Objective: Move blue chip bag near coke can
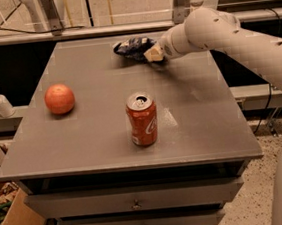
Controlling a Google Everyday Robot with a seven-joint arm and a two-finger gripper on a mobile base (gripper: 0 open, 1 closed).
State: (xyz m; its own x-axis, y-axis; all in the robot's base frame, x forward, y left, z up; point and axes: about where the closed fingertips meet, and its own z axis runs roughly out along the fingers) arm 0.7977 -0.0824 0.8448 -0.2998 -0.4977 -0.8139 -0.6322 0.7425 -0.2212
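— Table point(197, 118) first: grey top, drawers beneath, filling most of the view. What's on it?

— Big pale arm point(233, 34) reaching in from the right over the back corner. Then the coke can point(142, 118), upright, near the middle and toward the front edge. An orange fruit point(59, 98) sits well apart, on the left side.

— And the blue chip bag point(131, 47)?

— Lying at the back of the table, well apart from the can. Its long axis runs roughly left to right along that back edge.

— Gripper?

— The gripper point(154, 54) is right at the bag's right-hand end, touching it. Whether it's clamped on the foil or just resting against it, I cannot tell from this angle.

— So what does the move turn on?

— My read: the can sits almost straight toward the front from the bag. The bag needs bringing forward across the table, set down just beside the can without knocking it.
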